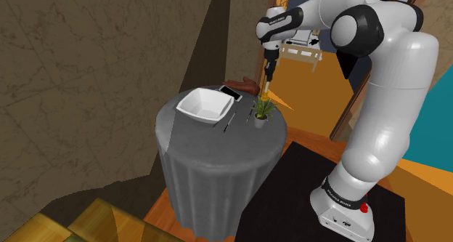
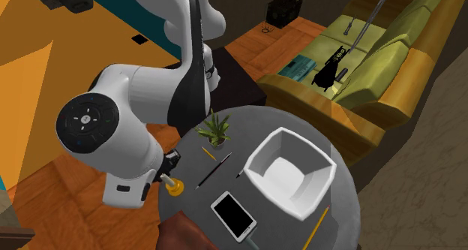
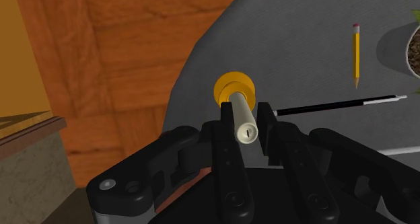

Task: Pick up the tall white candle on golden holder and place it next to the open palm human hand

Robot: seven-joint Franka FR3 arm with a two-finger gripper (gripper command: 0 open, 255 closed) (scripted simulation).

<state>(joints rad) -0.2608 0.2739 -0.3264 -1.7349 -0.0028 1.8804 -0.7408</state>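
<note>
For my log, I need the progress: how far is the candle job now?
Done: the gripper is around the candle, shut on its white shaft. In hand: the lift; the golden holder seems to sit on the table edge. Left: carrying it and setting it beside the brown hand.

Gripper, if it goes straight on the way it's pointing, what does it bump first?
Probably the golden holder under the candle that the gripper clasps, near the edge of the grey table.
</note>
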